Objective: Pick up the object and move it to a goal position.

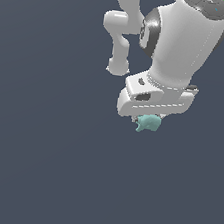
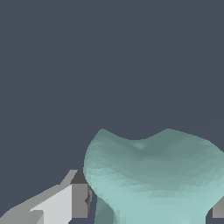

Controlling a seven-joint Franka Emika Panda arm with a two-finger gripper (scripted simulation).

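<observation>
The object (image 1: 148,123) is a small teal lumpy piece that shows just under the white gripper (image 1: 147,120) in the exterior view. Most of it is hidden by the hand above it. In the wrist view the teal object (image 2: 153,175) fills the space between the two fingers (image 2: 78,199), which press against its sides. The gripper is shut on the object. The fingertips are hidden in the exterior view.
The white arm (image 1: 180,38) rises behind the hand toward the top of the exterior view. All around is a plain dark grey-blue surface (image 1: 38,149) with no other thing on it.
</observation>
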